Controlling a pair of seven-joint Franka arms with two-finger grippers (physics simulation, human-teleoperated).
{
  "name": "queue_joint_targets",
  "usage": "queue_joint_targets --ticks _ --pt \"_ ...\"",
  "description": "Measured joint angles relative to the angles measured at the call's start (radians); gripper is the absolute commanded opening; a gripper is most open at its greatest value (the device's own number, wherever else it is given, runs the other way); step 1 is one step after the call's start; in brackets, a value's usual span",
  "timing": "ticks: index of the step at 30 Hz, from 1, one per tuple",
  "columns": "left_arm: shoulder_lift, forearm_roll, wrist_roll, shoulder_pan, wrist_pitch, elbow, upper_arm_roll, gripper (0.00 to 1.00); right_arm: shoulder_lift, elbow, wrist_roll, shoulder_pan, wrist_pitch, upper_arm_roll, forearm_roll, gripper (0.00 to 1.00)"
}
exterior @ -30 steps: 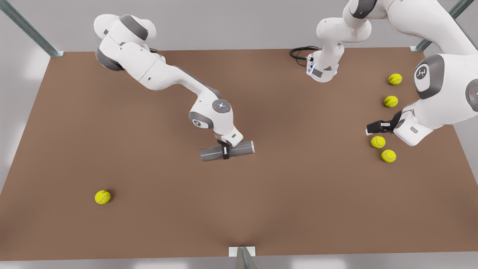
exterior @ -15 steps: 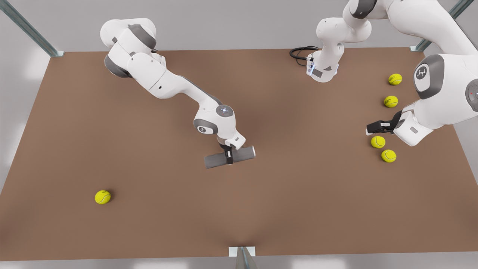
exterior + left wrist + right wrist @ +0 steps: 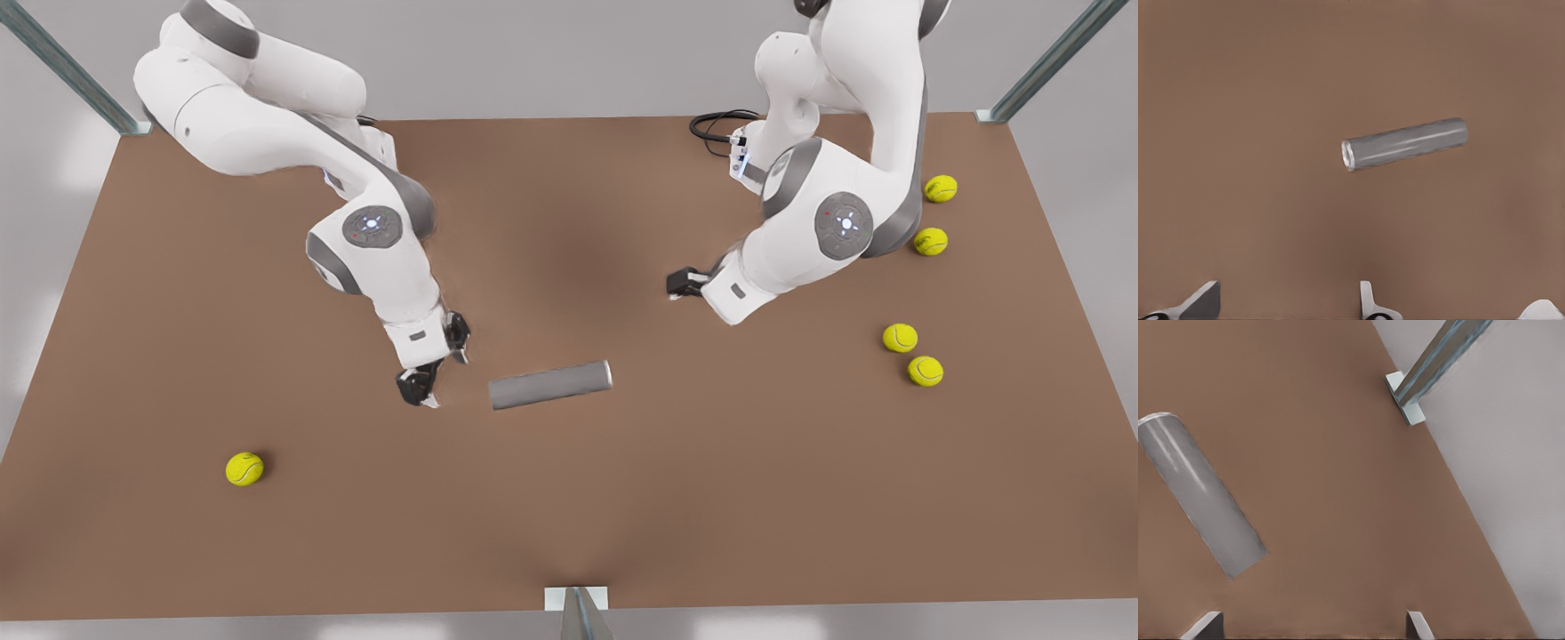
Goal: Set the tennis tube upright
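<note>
Released since the earlier frames, the slim grey metallic tennis tube (image 3: pixel 550 384) lies on its side on the brown bench (image 3: pixel 622 498), and the right gripper (image 3: pixel 440 369) has withdrawn to just beside its plain end with jaws apart. Left gripper (image 3: pixel 677 283) has swung in toward mid-bench and hovers farther back, jaws also apart, so by judgement the upending step remains entirely to be done. No brand or writing is legible on the tube, and the markings on the yellow-green tennis balls (image 3: pixel 244 468) are too small to read.
</note>
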Motion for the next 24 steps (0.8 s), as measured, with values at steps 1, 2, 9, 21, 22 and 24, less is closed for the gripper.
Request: queue_joint_targets --ticks 1,2,9,21,22,24 --pt "-0.061 -0.042 0.000 0.093 0.038 -0.117 -0.030 1.00 -0.001 0.057 0.012 -0.018 -0.057 0.009 0.012 1.00" --pt "-0.105 -0.081 0.000 0.166 0.071 -0.197 -0.046 1.00 -0.003 0.098 0.024 -0.046 -0.107 0.013 0.031 1.00" --pt "0.175 -0.501 0.131 0.204 0.339 -0.311 -0.139 1.00 -0.021 0.140 0.095 -0.273 -0.301 0.017 0.094 1.00" --pt "0.375 -0.860 0.516 0.175 0.488 -0.288 -0.158 1.00 -0.367 0.180 0.170 0.312 -0.376 -0.737 0.374 1.00" --pt "0.381 -0.865 0.547 0.172 0.491 -0.284 -0.163 1.00 -0.432 0.156 0.172 0.399 -0.384 -0.867 0.437 1.00" --pt "0.419 -0.875 0.606 0.174 0.498 -0.265 -0.181 1.00 -0.510 0.119 0.167 0.552 -0.396 -1.094 0.530 1.00"
